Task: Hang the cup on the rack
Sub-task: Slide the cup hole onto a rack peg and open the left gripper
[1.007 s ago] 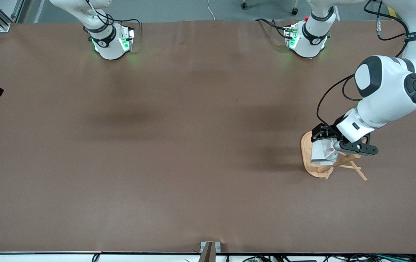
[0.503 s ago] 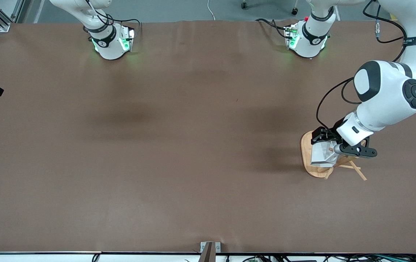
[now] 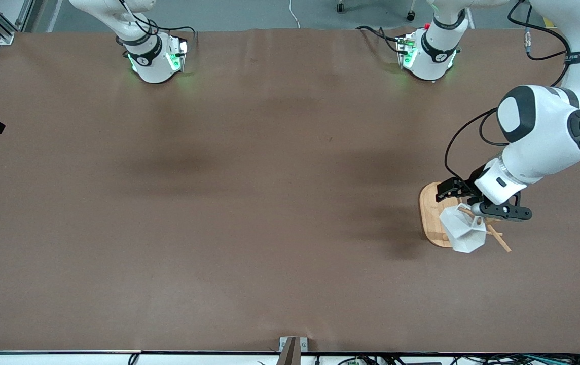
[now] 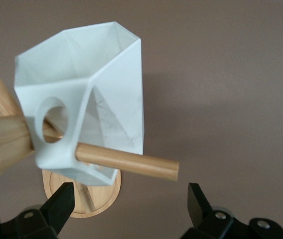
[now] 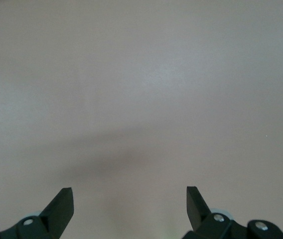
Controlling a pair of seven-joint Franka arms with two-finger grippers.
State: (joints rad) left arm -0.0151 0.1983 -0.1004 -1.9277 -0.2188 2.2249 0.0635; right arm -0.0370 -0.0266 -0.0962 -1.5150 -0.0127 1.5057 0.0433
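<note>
The white faceted cup (image 3: 464, 230) (image 4: 106, 89) hangs on the bamboo rack (image 3: 429, 213) near the left arm's end of the table. A round peg (image 4: 126, 162) passes through the hole in its handle. My left gripper (image 3: 468, 205) (image 4: 130, 199) hovers over the rack just clear of the cup, open, with nothing between its fingers. The peg's tip points into the gap between them. My right gripper (image 5: 130, 199) stands open over bare table; the front view shows its fingers at the left edge.
The rack's oval base (image 4: 96, 196) lies on the brown table (image 3: 269, 203) under the cup, and its other pegs (image 3: 500, 241) stick out toward the front camera. The two arm bases (image 3: 155, 61) stand along the table's edge farthest from the front camera.
The left gripper has opened and let go of the cup. The cup has swung down on its peg toward the front camera. The left hand has drawn back slightly.
</note>
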